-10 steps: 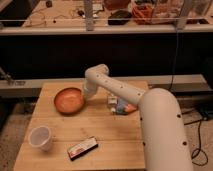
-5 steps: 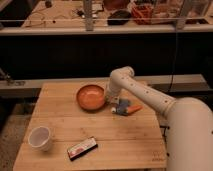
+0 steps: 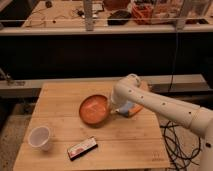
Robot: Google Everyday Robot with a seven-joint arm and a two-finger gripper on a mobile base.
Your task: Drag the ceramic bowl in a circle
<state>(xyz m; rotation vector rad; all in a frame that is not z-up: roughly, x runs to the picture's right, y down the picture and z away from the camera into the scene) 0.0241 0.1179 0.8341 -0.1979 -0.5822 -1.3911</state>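
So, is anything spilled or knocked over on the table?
No, nothing stands out. The ceramic bowl is held tilted, the white cup stands upright, and the gripper is at the bowl's rim. Nothing looks spilled.

Orange-brown ceramic bowl [image 3: 94,109], white cup [image 3: 40,137], pale wood table [image 3: 60,100]; jaws at bowl's rim.

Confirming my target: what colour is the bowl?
The bowl is orange-brown with a darker rim, camera view; claw at its rim.

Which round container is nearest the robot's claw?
The orange-brown ceramic bowl, with the gripper at its rim; the smaller white cup stands well apart.
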